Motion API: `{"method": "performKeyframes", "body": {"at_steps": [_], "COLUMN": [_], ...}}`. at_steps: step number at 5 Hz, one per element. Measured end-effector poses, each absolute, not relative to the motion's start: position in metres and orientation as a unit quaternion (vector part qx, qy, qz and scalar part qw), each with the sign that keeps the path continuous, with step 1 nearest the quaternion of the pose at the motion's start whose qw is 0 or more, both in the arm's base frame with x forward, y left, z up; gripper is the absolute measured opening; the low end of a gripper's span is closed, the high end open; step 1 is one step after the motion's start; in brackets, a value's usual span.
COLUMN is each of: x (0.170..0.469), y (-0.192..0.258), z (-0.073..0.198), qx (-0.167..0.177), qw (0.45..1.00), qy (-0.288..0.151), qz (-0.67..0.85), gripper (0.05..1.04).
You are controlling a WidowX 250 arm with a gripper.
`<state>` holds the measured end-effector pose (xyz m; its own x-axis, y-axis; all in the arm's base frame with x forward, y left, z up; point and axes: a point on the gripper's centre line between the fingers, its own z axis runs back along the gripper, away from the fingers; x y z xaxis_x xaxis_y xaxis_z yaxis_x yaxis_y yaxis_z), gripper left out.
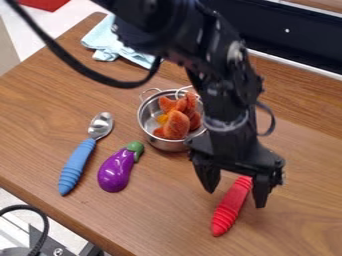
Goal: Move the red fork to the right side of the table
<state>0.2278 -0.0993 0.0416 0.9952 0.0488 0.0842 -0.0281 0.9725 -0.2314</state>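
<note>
The black gripper (235,194) hangs over the right part of the wooden table (167,202), its two fingers spread apart. Between and just below them lies the red fork (231,210), its ridged handle pointing toward the front edge. The fork's far end is hidden behind the gripper. Whether the fingers touch the fork I cannot tell.
Left of the gripper stands a metal pot (151,125) with orange pieces inside. A purple toy eggplant (116,171) and a blue-handled spoon (79,160) lie farther left. A light blue cloth (110,42) is at the back left.
</note>
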Motion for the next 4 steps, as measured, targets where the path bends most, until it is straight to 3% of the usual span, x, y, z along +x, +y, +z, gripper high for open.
{"method": "performKeyframes", "body": {"at_steps": [1, 2, 3, 4], "x": [0.230, 0.224, 0.217, 0.218], "y": [-0.088, -0.049, -0.004, 0.033], "z": [0.058, 0.057, 0.071, 0.066], "qx": [-0.119, -0.055, -0.041, -0.021], "qw": [0.991, 0.997, 0.997, 0.999], "qy": [-0.063, -0.057, -0.059, -0.028], "qz": [0.018, -0.006, -0.016, -0.012], "gripper": [0.998, 0.998, 0.998, 0.998]}}
